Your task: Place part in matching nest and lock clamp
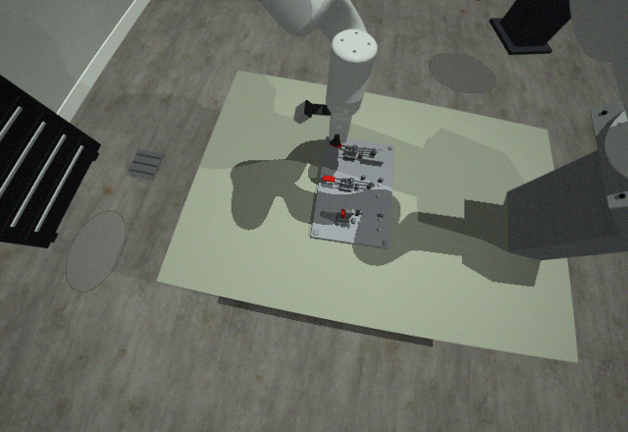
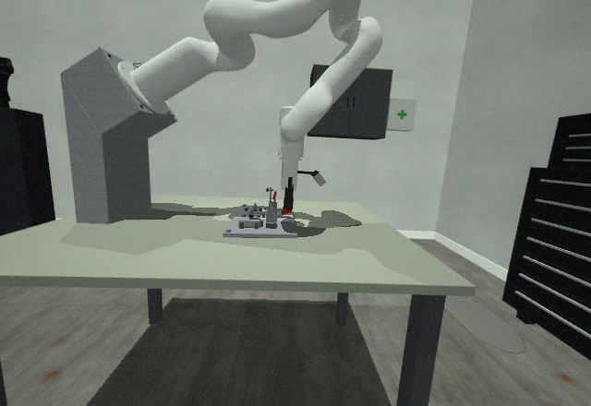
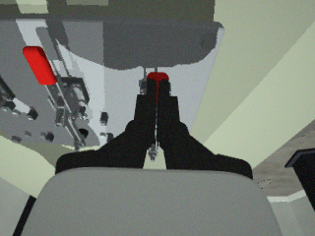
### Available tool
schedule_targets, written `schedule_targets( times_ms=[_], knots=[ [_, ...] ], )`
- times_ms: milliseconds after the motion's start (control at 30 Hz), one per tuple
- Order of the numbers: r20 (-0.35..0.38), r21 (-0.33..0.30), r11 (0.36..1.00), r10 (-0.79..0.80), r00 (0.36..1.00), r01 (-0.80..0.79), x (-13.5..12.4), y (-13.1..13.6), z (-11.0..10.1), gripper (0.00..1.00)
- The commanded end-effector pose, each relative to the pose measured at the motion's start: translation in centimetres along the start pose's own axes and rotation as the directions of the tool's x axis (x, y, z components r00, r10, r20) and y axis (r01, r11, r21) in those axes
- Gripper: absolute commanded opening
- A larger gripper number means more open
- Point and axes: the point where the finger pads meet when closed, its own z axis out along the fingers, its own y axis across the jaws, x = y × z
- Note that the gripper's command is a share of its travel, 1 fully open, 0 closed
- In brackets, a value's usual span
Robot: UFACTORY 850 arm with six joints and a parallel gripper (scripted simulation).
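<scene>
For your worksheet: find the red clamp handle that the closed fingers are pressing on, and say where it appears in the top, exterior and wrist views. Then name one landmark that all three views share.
Top: red clamp handle at the fixture's far left corner, under the arm.
Exterior: handle low under the tips of the closed black fingers, at the fixture's right end.
Wrist: handle centre, just beyond the fingertips.
Shared landmark: grey fixture plate.
</scene>
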Motion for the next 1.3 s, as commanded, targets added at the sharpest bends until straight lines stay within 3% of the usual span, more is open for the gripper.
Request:
schedule_targets(
  times_ms=[0,1267],
  knots=[
    [0.000,0.000,1.000,0.000,1.000,0.000,0.02,0.01,-0.01,0.00],
    [0.000,0.000,1.000,0.000,1.000,0.000,0.02,0.01,0.35,0.00]
  ],
)
